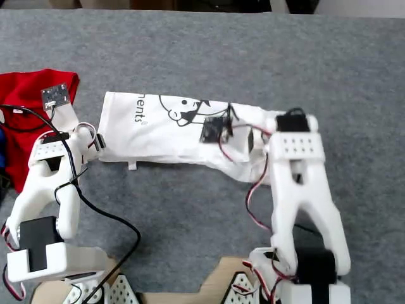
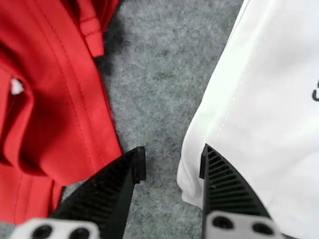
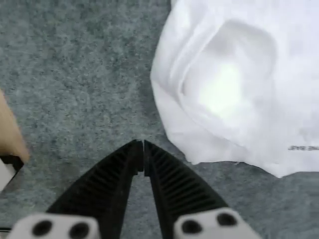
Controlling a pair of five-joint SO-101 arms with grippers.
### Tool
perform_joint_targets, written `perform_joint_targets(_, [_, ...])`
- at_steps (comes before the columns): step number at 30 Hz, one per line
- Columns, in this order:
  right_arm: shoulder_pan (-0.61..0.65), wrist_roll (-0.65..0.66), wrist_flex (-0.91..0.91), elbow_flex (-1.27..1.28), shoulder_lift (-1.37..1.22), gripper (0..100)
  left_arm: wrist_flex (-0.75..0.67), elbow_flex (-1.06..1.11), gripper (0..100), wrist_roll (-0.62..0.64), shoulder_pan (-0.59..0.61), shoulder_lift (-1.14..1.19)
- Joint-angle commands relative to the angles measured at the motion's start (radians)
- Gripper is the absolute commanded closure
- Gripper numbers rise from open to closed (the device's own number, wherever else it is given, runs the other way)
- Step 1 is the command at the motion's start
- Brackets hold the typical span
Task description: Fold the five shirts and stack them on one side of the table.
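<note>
While the white printed shirt (image 1: 171,133) lies half-folded, the left tool (image 2: 172,163) is spread at its edge, seemingly to pinch, the right tool (image 3: 143,149) pressed together beside it.

The counter (image 1: 190,44) has a grey, felt-like cover with a fine, speckled nap. The bare cover lies directly under the right gripper (image 3: 143,146) and stretches ahead of it, and a strip of it shows under and ahead of the left gripper (image 2: 172,162). A tan board (image 1: 212,278) lies flat on the cover, well behind both grippers, between the arm bases.
</note>
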State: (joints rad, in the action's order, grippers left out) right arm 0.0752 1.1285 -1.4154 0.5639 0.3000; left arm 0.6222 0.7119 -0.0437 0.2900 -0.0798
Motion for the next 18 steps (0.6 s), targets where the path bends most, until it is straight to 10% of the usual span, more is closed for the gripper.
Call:
perform_joint_targets(1, [0.018,-0.002,0.071,0.084,0.061,97.7,0.0,-0.038,81,-0.005,-0.003,-0.004])
perform_joint_targets(18, [0.117,-0.167,0.43,-0.147,-0.381,97.7,0.0,-0.035,81,-0.005,-0.003,-0.004])
